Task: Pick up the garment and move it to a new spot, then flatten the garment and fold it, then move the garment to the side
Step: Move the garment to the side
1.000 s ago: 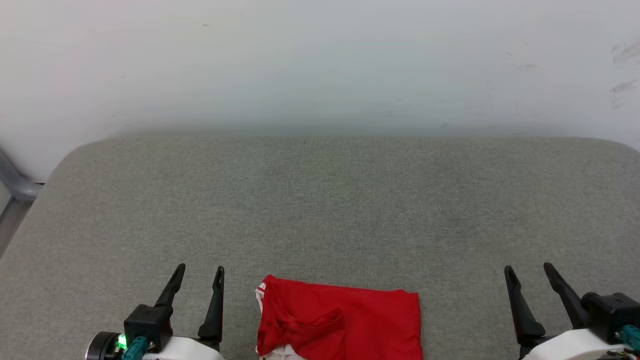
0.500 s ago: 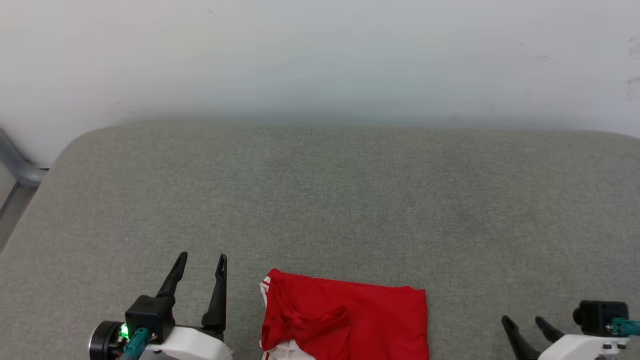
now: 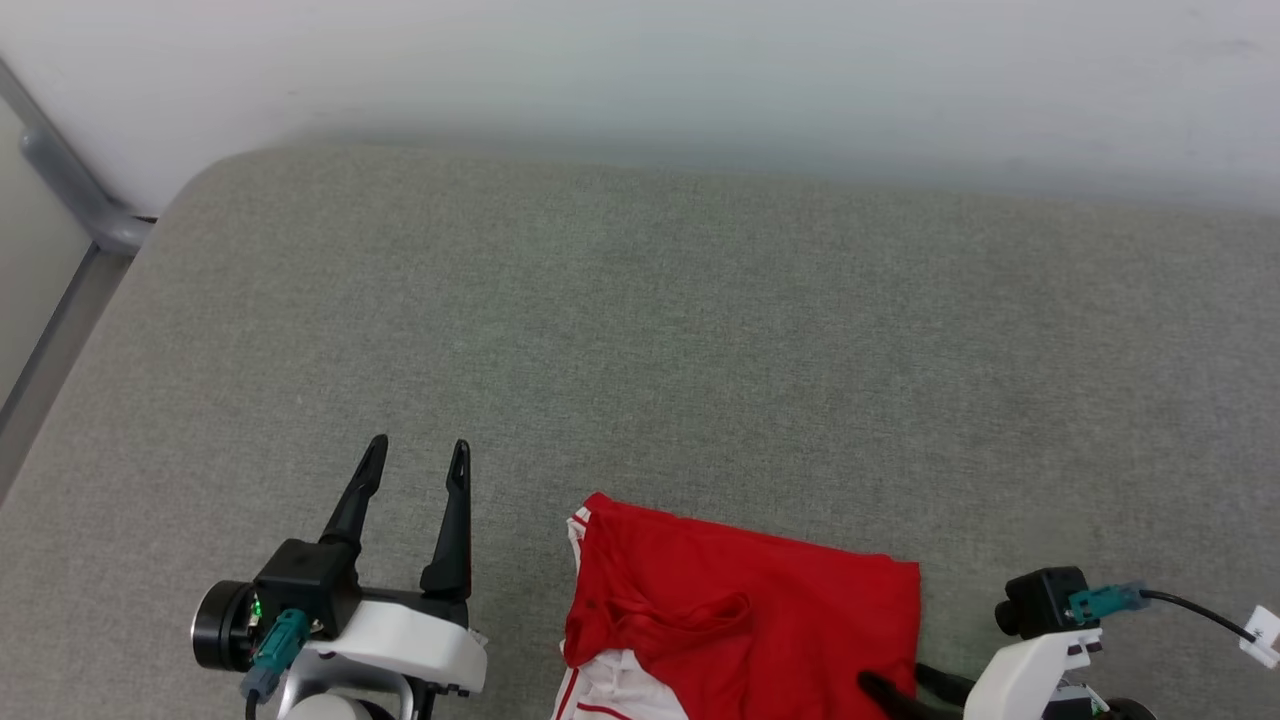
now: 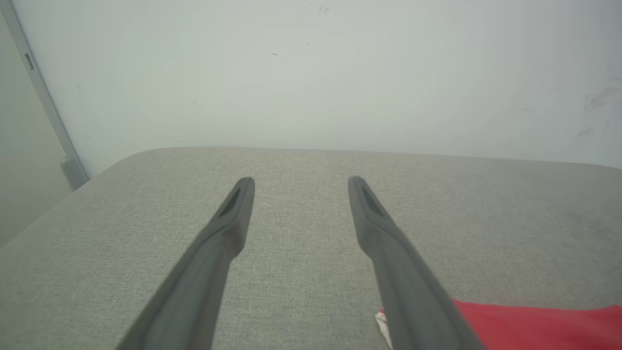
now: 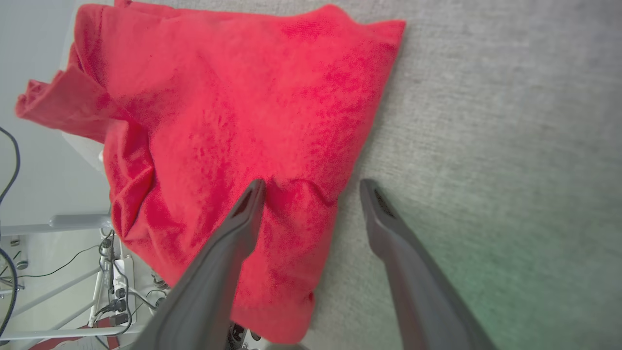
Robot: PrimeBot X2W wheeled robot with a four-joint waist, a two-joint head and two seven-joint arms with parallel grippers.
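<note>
Head view: the garment lies rumpled at the near edge of the grey worktop, red side up, with a white sleeve showing at its near left. The left end effector hovers just left of it, fingers wide, holding nothing. Right wrist view has the right end effector spread wide astride the garment's right edge, one finger over red cloth, the other over bare worktop.

Left gripper near left, fingers spread wide, pointing far. Right gripper near right, low, jaws apart, angled leftward.
</note>
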